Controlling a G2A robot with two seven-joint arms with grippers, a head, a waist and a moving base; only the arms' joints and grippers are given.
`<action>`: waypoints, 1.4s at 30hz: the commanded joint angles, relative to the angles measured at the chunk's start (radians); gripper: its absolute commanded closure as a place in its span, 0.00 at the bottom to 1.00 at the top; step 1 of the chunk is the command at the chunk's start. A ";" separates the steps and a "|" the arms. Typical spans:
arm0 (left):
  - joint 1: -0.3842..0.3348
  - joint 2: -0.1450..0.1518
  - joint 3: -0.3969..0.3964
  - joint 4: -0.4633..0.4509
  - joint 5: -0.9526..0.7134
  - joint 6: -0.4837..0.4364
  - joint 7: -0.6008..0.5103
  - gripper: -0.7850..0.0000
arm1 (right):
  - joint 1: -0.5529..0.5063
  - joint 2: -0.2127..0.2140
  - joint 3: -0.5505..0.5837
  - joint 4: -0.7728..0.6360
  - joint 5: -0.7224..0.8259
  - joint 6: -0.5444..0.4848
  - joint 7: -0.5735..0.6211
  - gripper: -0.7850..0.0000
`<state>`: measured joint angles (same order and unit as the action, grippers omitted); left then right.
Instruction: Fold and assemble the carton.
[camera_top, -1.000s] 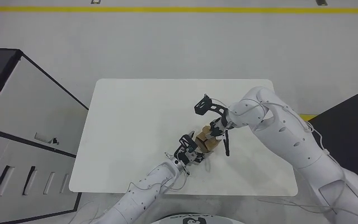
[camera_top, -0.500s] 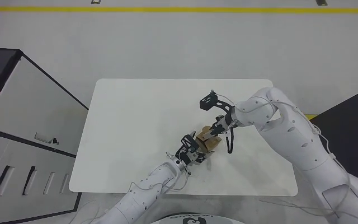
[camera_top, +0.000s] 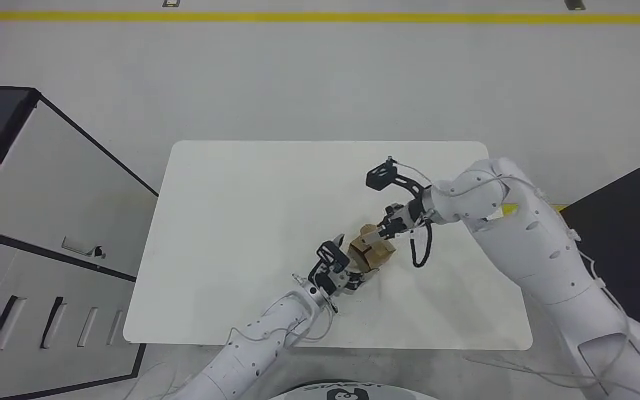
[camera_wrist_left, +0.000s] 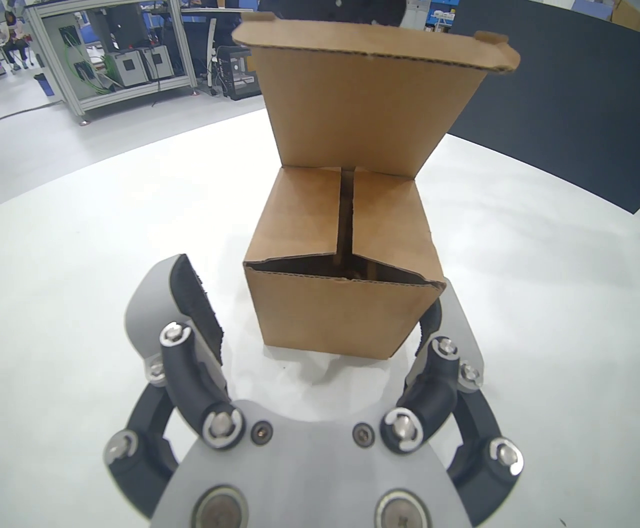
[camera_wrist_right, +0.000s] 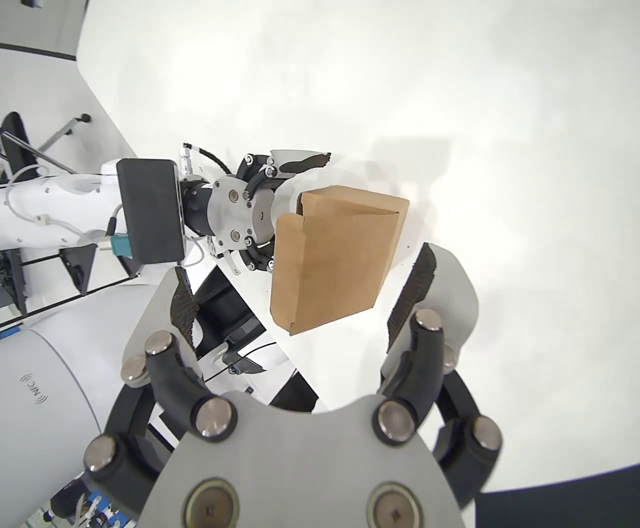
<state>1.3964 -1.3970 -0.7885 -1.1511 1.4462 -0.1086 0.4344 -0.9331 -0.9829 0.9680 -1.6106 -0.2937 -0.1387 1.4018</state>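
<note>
Right gripper (camera_wrist_right: 302, 267) has backed off the carton (camera_top: 368, 250), fingers wide apart, empty. Left gripper (camera_wrist_left: 311, 280) spread open around carton's near corner, gripping nothing. Carton sits right of centre on table (camera_top: 250, 220), lid raised.

White table (camera_top: 250, 220), grey cabinet (camera_top: 55, 200) beside it — yellow floor line (camera_top: 300, 16)

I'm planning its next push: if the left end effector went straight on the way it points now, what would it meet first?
The carton: its near wall stands just ahead of the open left end effector, likely the first contact.
</note>
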 joint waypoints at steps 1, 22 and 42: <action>0.002 0.002 -0.004 0.000 0.000 -0.014 0.019 0.00 | -0.012 0.005 0.022 0.021 0.034 -0.023 -0.002 0.00; -0.004 0.003 -0.003 0.050 0.025 -0.029 0.040 0.00 | -0.050 0.021 0.066 0.061 0.077 -0.050 -0.041 0.00; -0.033 -0.017 0.026 0.026 0.037 0.005 -0.074 0.00 | -0.074 0.035 0.069 0.052 0.087 -0.040 -0.037 0.00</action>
<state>1.3623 -1.4146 -0.7617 -1.1250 1.4804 -0.0993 0.3651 -1.0064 -0.9489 1.0375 -1.5575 -0.2052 -0.1792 1.3641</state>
